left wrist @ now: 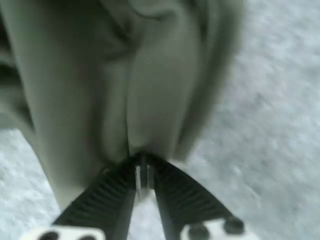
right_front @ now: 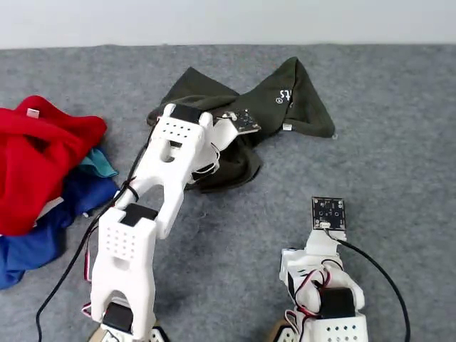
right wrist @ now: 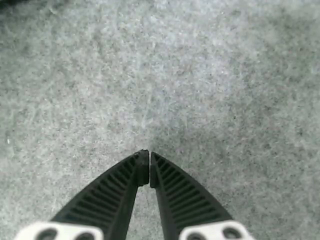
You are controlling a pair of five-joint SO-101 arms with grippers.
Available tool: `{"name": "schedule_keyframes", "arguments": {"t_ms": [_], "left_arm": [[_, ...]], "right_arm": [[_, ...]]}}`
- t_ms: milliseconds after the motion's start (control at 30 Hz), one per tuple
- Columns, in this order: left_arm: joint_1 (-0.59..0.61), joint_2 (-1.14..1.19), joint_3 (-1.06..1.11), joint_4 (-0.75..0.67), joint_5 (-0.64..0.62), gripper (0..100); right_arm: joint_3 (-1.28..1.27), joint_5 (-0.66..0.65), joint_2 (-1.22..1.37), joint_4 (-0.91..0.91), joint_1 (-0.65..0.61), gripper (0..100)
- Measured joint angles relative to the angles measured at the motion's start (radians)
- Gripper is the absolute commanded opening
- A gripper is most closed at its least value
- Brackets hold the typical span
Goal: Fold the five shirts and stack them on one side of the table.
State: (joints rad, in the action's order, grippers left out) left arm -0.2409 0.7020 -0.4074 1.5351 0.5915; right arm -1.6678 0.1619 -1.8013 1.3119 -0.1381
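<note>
Our left claw [left wrist: 142,172] was clamped shut on a thin pinch of the dark green shirt [left wrist: 125,90], the cloth gathered into folds just beyond its tips. Our right claw [right wrist: 149,170] was closed on nothing, pointed down at the bare grey felt table [right wrist: 225,75] near its front edge. The dark green shirt lay crumpled by the far edge, about midway along it, well apart from the red shirt [right_front: 35,157], teal shirt [right_front: 100,164] and blue shirt [right_front: 43,235] heaped at the left edge. We judged the hold slight: a pull could slip the fabric free, and the rough felt could drag it into a tighter bundle. A pale wall [right_front: 228,21] ran behind the far edge
</note>
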Motion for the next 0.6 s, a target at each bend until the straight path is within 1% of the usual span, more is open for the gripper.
{"name": "schedule_keyframes", "arguments": {"t_ms": [167,267,400,500,600], "left_arm": [[0.031,0.049,0.0,-0.153,0.005,1],[0.057,0.051,-0.026,-0.204,0.005,1],[0.077,0.051,-0.13,-0.216,0.005,1],[0.077,0.051,-0.17,-0.216,0.005,1],[0.077,0.051,-0.178,-0.175,0.005,1]], "right_arm": [[0.0,0.0,0.0,0.0,0.0,0.9],[0.0,0.0,0.0,0.0,0.0,0.9],[0.0,0.0,0.0,0.0,0.0,0.9],[0.0,0.0,0.0,0.0,0.0,0.9],[0.0,0.0,0.0,0.0,0.0,0.9]]}}
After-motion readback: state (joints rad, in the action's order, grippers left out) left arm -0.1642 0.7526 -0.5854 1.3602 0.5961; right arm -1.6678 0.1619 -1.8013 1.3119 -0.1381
